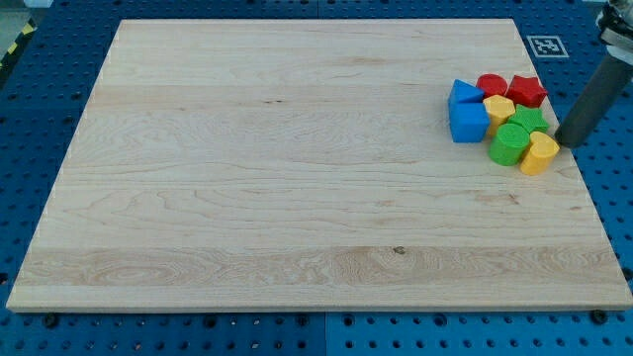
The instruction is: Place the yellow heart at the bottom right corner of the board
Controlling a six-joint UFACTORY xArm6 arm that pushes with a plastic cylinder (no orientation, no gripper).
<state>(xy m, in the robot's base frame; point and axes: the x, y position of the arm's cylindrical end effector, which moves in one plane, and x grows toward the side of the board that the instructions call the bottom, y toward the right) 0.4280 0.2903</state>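
The yellow heart [539, 155] lies at the lower right end of a tight cluster of blocks near the board's right edge. My tip [565, 145] is just to the right of the heart, touching it or nearly so. The dark rod rises from the tip toward the view's top right. A green cylinder [510, 144] sits against the heart's left side and a green star [530, 121] sits just above it.
The cluster also holds a yellow hexagon [498, 108], a red star [527, 91], a red cylinder [492, 84], a blue cube [469, 122] and a blue triangle [462, 93]. The wooden board [297, 178] lies on a blue perforated table. Its right edge runs close to the heart.
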